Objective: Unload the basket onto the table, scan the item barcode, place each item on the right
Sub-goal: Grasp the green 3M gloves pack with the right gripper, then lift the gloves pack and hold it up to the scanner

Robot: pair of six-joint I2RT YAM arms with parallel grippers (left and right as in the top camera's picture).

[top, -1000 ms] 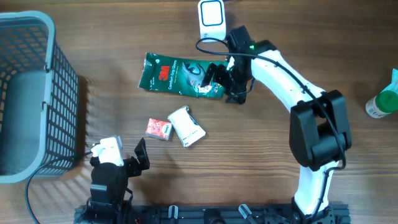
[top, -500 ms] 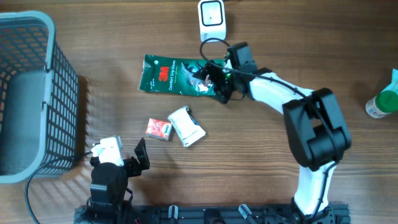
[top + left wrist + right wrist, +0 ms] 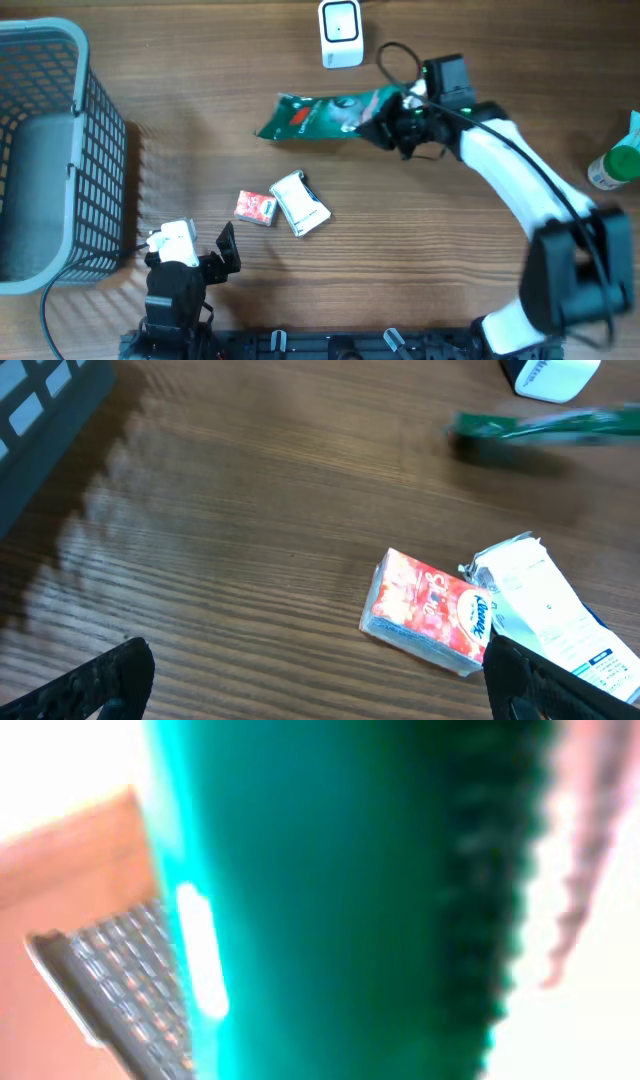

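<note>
With my right gripper (image 3: 400, 118) clamped on the green packet's (image 3: 320, 115) right end at upper middle, below the white scanner (image 3: 341, 32), and my left gripper (image 3: 315, 660) spread idle, I judge I'm presenting it and must next turn its barcode scannerward.

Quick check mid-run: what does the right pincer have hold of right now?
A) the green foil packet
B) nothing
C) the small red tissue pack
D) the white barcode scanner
A: in the overhead view the right pincer is shut on one end of the green foil packet, and green fills the right wrist view.
</note>
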